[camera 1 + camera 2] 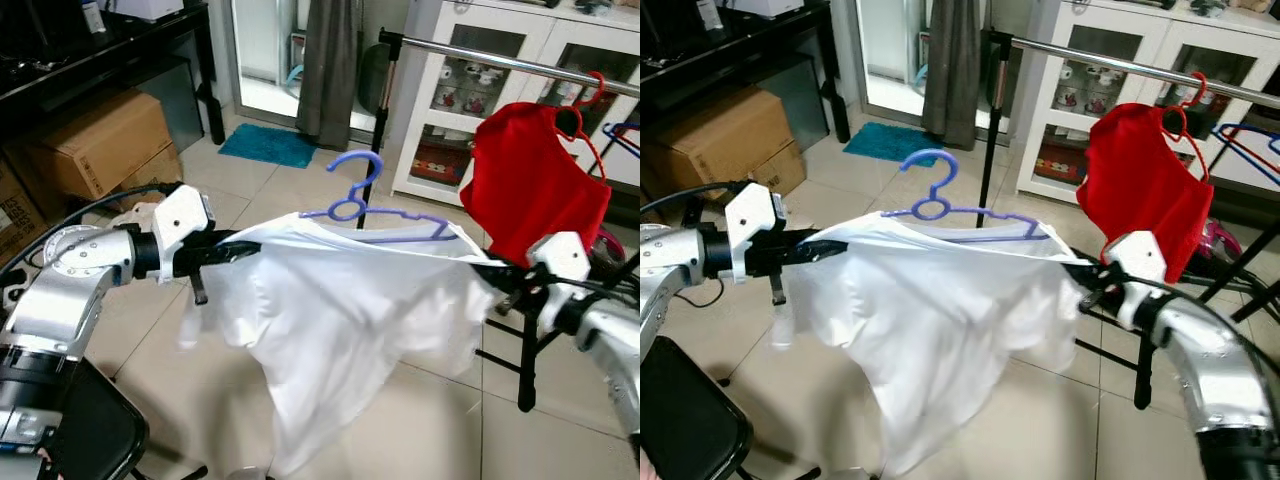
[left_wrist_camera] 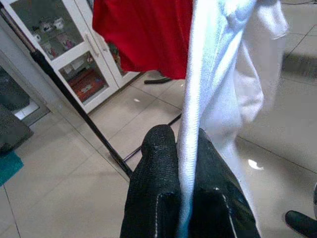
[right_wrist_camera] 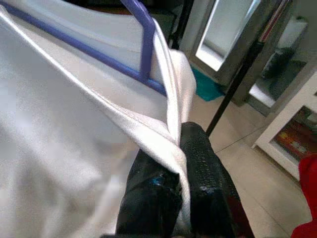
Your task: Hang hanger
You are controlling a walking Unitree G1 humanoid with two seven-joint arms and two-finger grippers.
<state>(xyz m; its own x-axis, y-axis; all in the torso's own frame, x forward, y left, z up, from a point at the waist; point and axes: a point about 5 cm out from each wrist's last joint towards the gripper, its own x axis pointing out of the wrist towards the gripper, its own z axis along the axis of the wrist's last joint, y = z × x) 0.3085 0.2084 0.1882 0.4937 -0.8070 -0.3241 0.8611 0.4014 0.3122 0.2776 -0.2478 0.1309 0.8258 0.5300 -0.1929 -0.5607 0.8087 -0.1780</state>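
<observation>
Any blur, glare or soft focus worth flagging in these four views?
Left eye view: white shirt slightly smeared at its lower edge. Right eye view: similar, purple hanger crisp. Left wrist view: left gripper sharp, floor tiles show small glare spots. Right wrist view: right gripper sharp, background cabinet soft.

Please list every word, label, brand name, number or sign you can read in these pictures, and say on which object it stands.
No text can be read in these pictures.
Cardboard box: no print can be made out.
Bottle on the black shelf: it has a label, too small and blurred to read.
Items behind the cabinet glass: too small to read.
White shirt, purple hanger, red shirt: no print shows.
</observation>
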